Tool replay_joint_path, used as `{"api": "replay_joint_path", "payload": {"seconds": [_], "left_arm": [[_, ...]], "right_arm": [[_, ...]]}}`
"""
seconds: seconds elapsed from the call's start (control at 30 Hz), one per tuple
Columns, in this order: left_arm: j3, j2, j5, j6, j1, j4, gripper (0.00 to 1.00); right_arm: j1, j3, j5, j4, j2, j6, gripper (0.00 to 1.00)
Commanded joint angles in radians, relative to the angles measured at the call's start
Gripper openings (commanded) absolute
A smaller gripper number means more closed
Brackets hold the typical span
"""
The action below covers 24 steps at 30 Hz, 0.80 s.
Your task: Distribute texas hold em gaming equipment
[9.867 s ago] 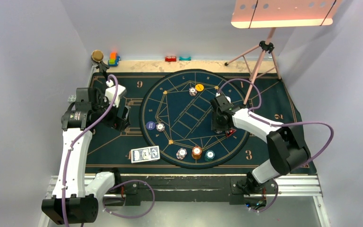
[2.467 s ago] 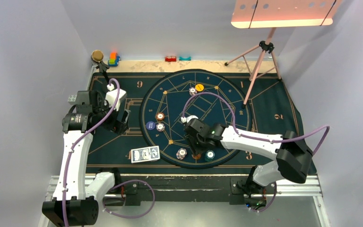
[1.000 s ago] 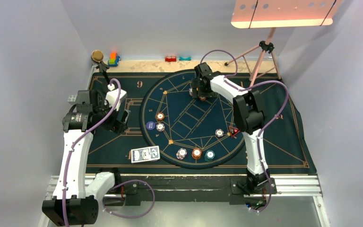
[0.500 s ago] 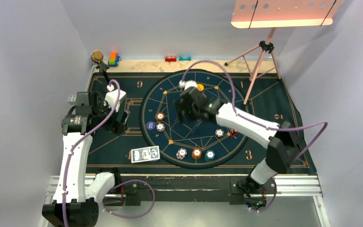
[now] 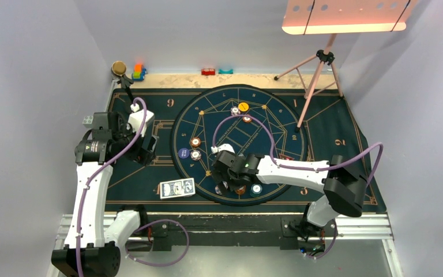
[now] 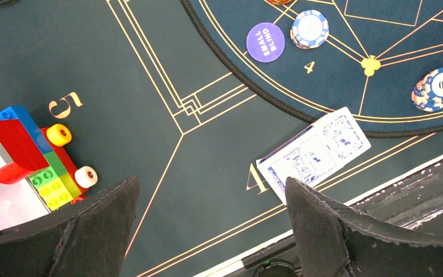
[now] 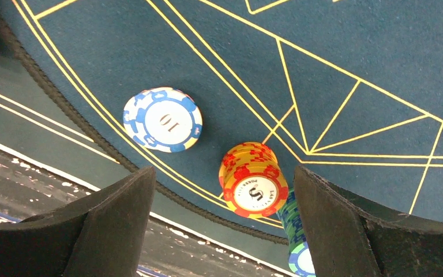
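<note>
An orange chip stack marked 5 stands on the near rim of the round mat, on a gold line. It lies between the fingers of the right pincer, which are spread wide and touch neither side of it. Just beside it towards the right finger leans a green chip stack, partly hidden by that finger. On the other side, apart from it, sits a white-and-blue chip stack marked 10. From above, the right pincer hangs over these three stacks at the near edge of the round mat. Left of them, off the round mat on the dark cloth covering the surface, lies a deck of cards with blue patterned backs up. Further up the mat's left side are a purple small blind disc and a white-and-blue stack close beside it. At the mat's far side an orange button disc sits with two small chip piles near it. The left pincer hovers wide apart over the cloth's left part, holding nothing, with toy blocks at that edge.
</note>
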Motion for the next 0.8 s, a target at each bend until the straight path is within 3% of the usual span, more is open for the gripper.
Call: {"api": "replay_joint_path", "payload": {"seconds": [0.0,0.17,0.77], "left_arm": [[0.027,-0.013,0.018,0.014,0.004,0.0,1.0],[0.029,-0.007,0.018,0.015,0.005,0.0,1.0],[0.027,-0.013,0.007,0.015,0.005,-0.001,1.0]], "right_arm": [[0.002,-0.031,0.025,-0.001,-0.054,0.036,0.91],[0.003,-0.076,0.026,0.015,-0.064,0.043,0.88],[0.001,-0.094,0.035,0.055,0.018,0.027,0.6]]}}
